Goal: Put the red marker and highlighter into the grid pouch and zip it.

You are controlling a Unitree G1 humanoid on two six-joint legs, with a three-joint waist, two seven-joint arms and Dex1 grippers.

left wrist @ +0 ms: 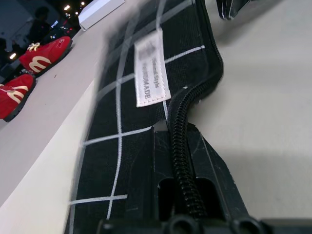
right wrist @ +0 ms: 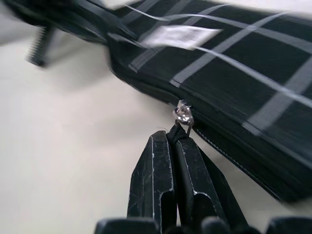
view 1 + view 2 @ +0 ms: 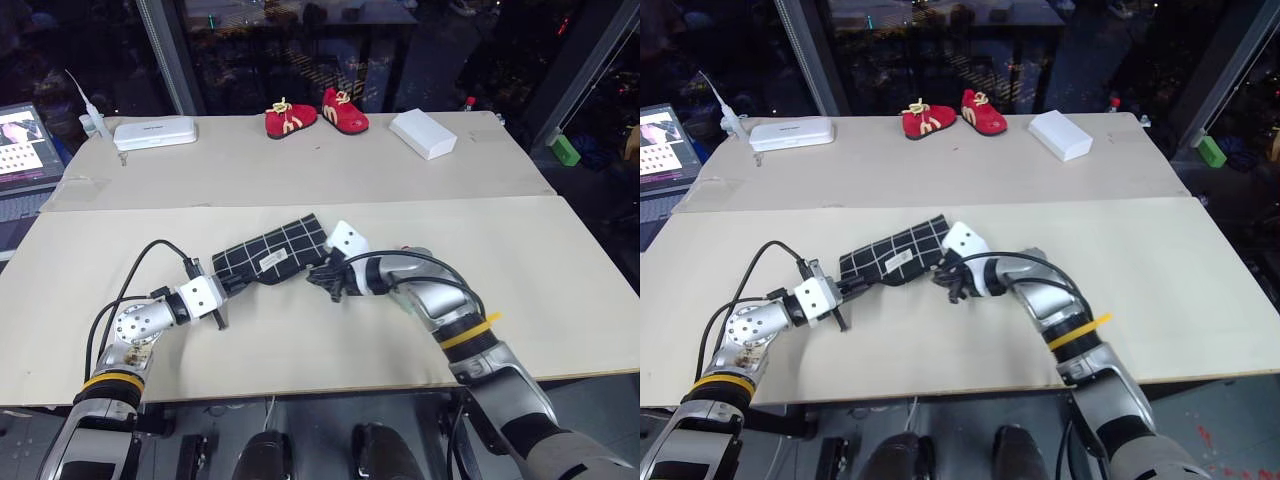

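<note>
The grid pouch point(image 3: 275, 252), black with white lines and a small white label point(image 1: 151, 73), is held up just above the middle of the table. My left gripper point(image 3: 232, 283) is shut on the pouch's left end, its fingers point(image 1: 209, 161) clamped either side of the zip coil. My right gripper point(image 2: 173, 137) is shut on the black cord at the small metal zip slider point(image 2: 184, 116), along the pouch's near edge and toward its right end point(image 3: 318, 275). The red marker and the highlighter are hidden from view.
A pair of small red shoes point(image 3: 315, 115), a white box point(image 3: 423, 133) and a white case point(image 3: 155, 132) sit at the back of the table. A screen point(image 3: 25, 145) is at the far left and a green block point(image 3: 565, 150) beyond the right edge.
</note>
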